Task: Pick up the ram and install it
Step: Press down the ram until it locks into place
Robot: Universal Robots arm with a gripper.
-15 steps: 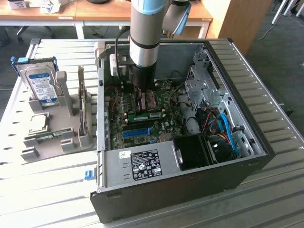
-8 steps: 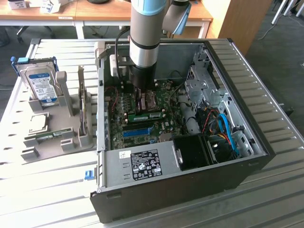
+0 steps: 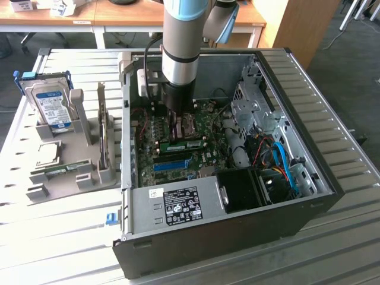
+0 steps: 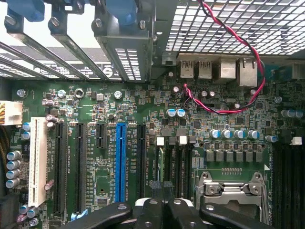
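Note:
The ram (image 3: pixel 185 144) is a narrow green stick standing on edge in a slot on the motherboard (image 3: pixel 208 119), inside the open computer case (image 3: pixel 309 148). My gripper (image 3: pixel 176 132) hangs straight down over its middle, fingers shut at the stick's top edge. In the wrist view the black fingers (image 4: pixel 143 212) are closed together above the board. The ram (image 4: pixel 163 162) runs away from them as a thin strip beside the dark memory slots (image 4: pixel 180 162).
A blue slot strip (image 3: pixel 172 164) lies just in front of the ram, also seen as the blue slot (image 4: pixel 120 162). The power supply (image 3: pixel 178 205) and drive cage (image 3: pixel 255 113) crowd the case. On the exterior view's left, a grey holder (image 3: pixel 89 172) carries a hard drive (image 3: pixel 50 104) and another green stick (image 3: pixel 59 170).

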